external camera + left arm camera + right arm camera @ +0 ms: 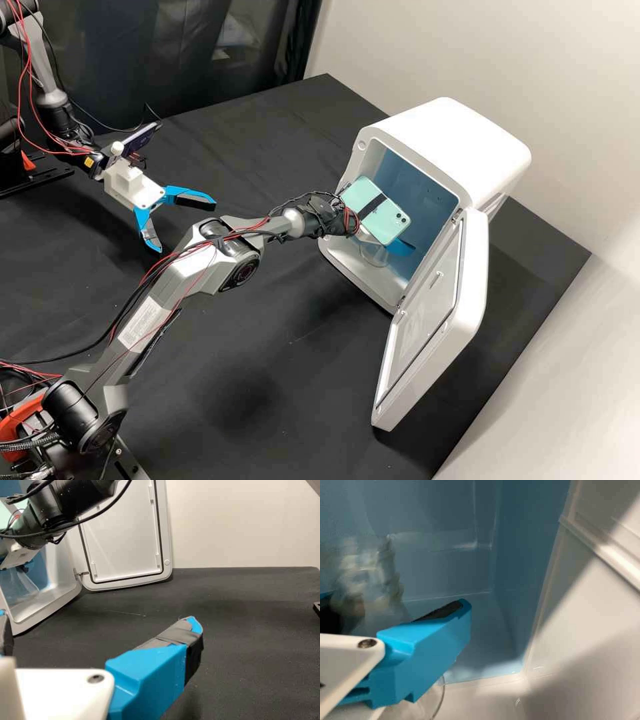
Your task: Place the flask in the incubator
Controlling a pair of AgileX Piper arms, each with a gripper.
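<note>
Two arms, one doing the work. The right pincer (392, 249) is inside the incubator (460, 143), at the flask (367, 587). The flask is clear glass and looks upright, on or just above the white chamber floor near the front sill. Whether the pincer is clamped on it or loose, I cannot tell: the glass is blurred and close to the lens. Judgement: this is the placing step, nearly finished. What's left is backing out without knocking the flask.

The door (433, 300) hangs wide open on the side away from the arm, which leaves the opening free for the reach. The left pincer (183, 224) hovers over the desk (280, 360), well apart from the incubator, spread apart and holding nothing. It is likely parked there to stay out of the right arm's way. A mint phone (377, 212) is strapped on the right wrist.

Writing: a white label (140, 325) on the right arm has print too small to read. Nothing is legible on the incubator or door.
</note>
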